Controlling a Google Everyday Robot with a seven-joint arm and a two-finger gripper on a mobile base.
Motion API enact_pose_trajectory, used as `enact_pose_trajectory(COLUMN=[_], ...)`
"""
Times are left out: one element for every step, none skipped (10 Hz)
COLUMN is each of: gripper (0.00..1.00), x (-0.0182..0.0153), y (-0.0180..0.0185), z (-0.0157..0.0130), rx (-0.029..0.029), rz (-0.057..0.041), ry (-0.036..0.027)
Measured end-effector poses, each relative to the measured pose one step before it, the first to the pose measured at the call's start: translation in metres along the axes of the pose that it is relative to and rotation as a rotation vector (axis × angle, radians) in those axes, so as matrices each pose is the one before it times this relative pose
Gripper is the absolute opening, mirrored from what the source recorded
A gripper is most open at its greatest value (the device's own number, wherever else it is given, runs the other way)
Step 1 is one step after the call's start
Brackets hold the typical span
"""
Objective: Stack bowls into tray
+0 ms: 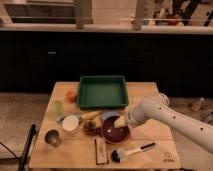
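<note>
The gripper [121, 121] sits low over the maroon bowl [115, 132] — whether it grips I cannot tell — and the green tray [102, 93] lies directly beyond, toward the table's far edge.

Setting: indoor robot test area staged as a dining or kitchen spot, not a lived-in home.

Evidence: small wooden counter [150, 145] on speckled hard flooring; dark panelled wall with a pale ledge and upright posts at far side; tableware laid out, namely green tray [102, 92], maroon bowl [116, 133], metal cup [52, 137], white cup [70, 123], brush [131, 151], orange fruit [71, 95]; white robot arm [172, 120] entering from right, its tool [120, 122] over the bowl at near centre.
</note>
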Motion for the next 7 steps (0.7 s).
enact_pose_trajectory(gripper=[0.8,0.8,0.8,0.8,0.8,0.8,0.8], x=[0.00012,0.00043,0.00151,0.0025,0.00253,0.00055,0.00144], y=[-0.00185,-0.00179,-0.00129,-0.00044,0.00375,0.00541,0.00338], z=[0.00088,0.00121,0.00115,0.00193,0.00319,0.00403,0.00307], rx=[-0.00872,-0.0121,-0.01041,-0.00784,-0.00216,0.00137,0.0048], rz=[-0.01274,-0.01262,-0.0103,-0.00869,0.00444,0.00643,0.00358], ry=[-0.0016,-0.00237,-0.00284,-0.00411,-0.00774,-0.0102,-0.00472])
